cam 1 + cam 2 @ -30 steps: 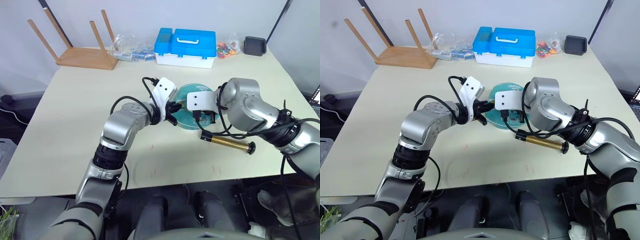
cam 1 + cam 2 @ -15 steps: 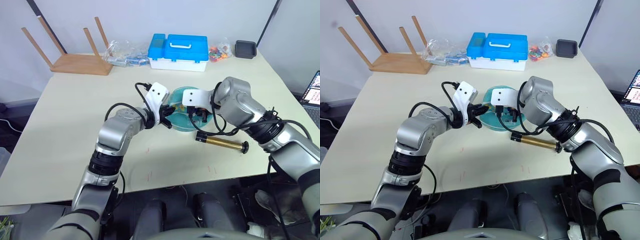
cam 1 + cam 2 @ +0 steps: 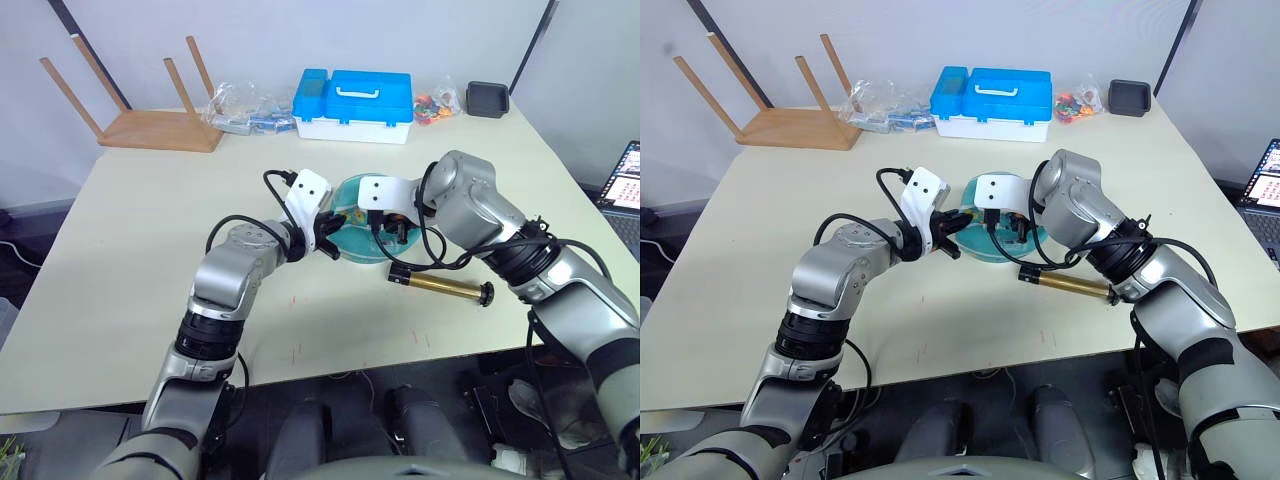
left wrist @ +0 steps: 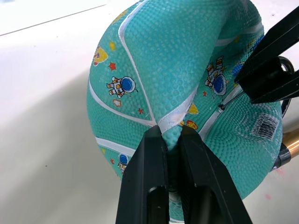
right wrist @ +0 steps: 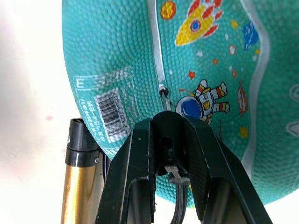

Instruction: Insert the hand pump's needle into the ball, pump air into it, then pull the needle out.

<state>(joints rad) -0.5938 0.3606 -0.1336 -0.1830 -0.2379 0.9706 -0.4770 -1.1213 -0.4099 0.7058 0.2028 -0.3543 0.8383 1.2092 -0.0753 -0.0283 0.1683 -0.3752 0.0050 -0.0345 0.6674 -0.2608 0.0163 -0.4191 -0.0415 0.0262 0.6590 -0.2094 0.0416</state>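
The ball [image 3: 352,228] lies limp and partly flat at the table's middle, teal with white seams and cartoon prints. My left gripper [image 4: 169,135] is shut on a raised fold of its skin [image 4: 174,133]. From the other side, my right gripper [image 5: 168,123] is shut on the black fitting of the needle [image 4: 230,99], whose tip meets the ball at the small valve hole [image 5: 162,90]; how deep it sits I cannot tell. The thin hose loops down to the hand pump [image 3: 440,288], a gold cylinder lying flat on the table just right of the ball.
At the table's back stand a blue toolbox [image 3: 352,100], clear bags of small parts [image 3: 245,105], an upturned wooden stool [image 3: 150,120] and a black tray [image 3: 487,98]. A laptop screen [image 3: 628,175] shows at the right edge.
The camera has shifted and the picture with it. Both grippers stay at the ball with the same holds, and the pump lies where it was.
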